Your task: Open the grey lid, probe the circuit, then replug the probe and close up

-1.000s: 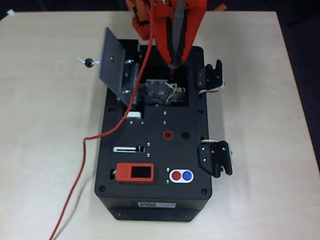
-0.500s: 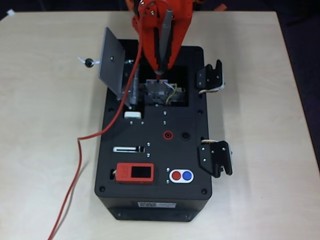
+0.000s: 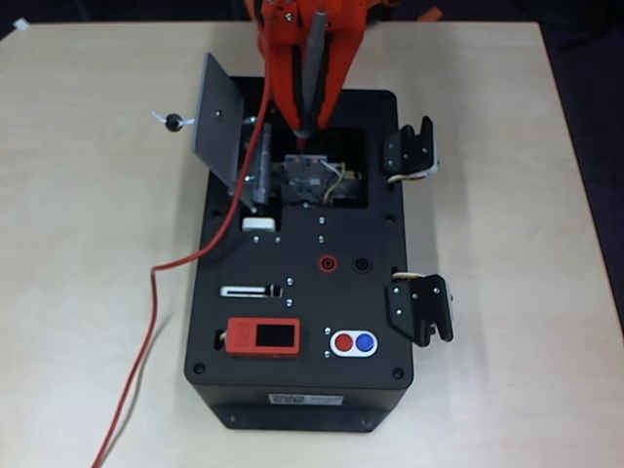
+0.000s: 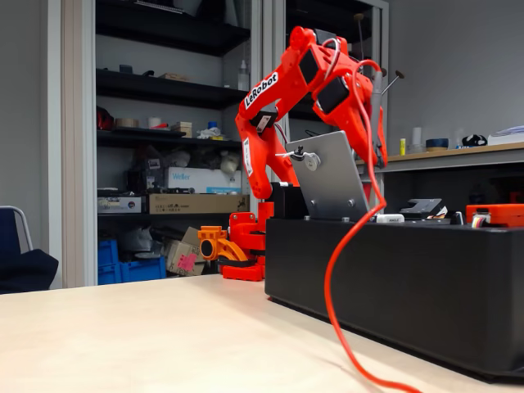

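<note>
— Where was the probe (image 3: pixel 314 73) seen, and how were the fingers (image 3: pixel 310 115) set?

— In the overhead view the probe was held upright between the red fingers, which were clenched on its grey barrel. Its tip was poised at the back edge of the dark recess, just above the circuit (image 3: pixel 314 180). Whether the tip was touching the board could not be told.

— And the lid?

— The grey lid (image 3: pixel 216 122) was stood open on the left side of the recess in the overhead view, tilted up on its hinge. In the fixed view it (image 4: pixel 329 176) was seen propped at a steep angle above the black box (image 4: pixel 393 270).

— How was the probe judged to handle?

— It was judged light, stiff and smooth, so a grip on the middle of the barrel was thought best. The red cable (image 3: pixel 156 292) was slack and looped off the box across the worktop (image 3: pixel 88 244), and some drag from it was expected. The board and its thin wires were judged fragile.

— What room was left for moving?

— The recess was narrow, bounded by the raised lid on one side and a black latch (image 3: pixel 409 148) near the other. Clear room was seen mainly straight up, and forward over the sockets (image 3: pixel 343 263).
</note>
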{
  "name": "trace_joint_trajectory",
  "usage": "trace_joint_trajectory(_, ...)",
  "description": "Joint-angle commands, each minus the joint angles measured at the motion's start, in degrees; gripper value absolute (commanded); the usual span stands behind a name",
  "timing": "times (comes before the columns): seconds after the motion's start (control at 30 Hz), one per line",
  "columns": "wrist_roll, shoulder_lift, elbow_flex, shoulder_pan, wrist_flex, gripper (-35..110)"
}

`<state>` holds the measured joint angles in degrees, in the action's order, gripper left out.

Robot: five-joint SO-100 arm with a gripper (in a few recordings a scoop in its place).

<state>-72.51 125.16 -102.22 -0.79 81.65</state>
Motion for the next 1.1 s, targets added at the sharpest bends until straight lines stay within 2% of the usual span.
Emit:
trace_joint_trajectory(0.0,0.62,2.64,-0.88,0.35,-0.35,0)
trace_joint_trajectory(1.07,2.02,4.83,-4.75,2.02,-1.93,0)
